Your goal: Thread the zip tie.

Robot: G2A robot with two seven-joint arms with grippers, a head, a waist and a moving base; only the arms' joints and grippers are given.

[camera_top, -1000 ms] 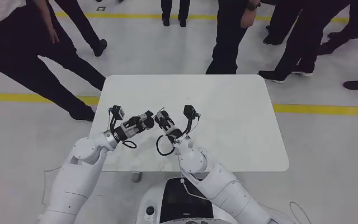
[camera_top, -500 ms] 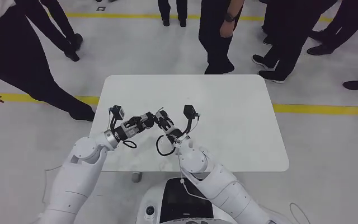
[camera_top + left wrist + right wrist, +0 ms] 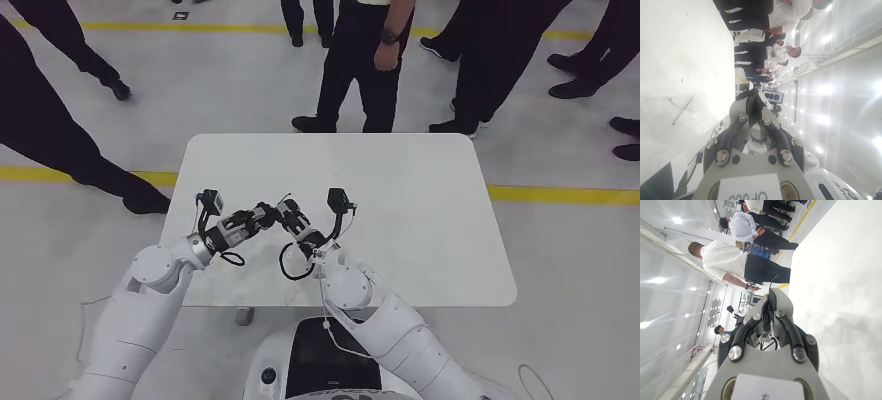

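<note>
Both arms hover over the near left part of the white table [image 3: 420,200], their tips almost touching. My right gripper [image 3: 287,209] [image 3: 769,298] is shut on the thin black zip tie [image 3: 773,280]. A short end of the zip tie pokes out past the fingertips, and in the top view a thin strand of the zip tie [image 3: 288,197] rises above the grippers. My left gripper [image 3: 270,213] [image 3: 753,94] is shut too, with a small dark piece pinched at its tip that looks like the tie's other end. Crossed thin dark strips lie on the table beneath.
A black cable loop [image 3: 291,262] hangs under the right forearm near the table's front edge. The table's far and right parts [image 3: 440,230] are bare white surface. Several people stand on the floor beyond the far edge.
My left gripper has closed from partly open to shut. The right arm is nearly still.
</note>
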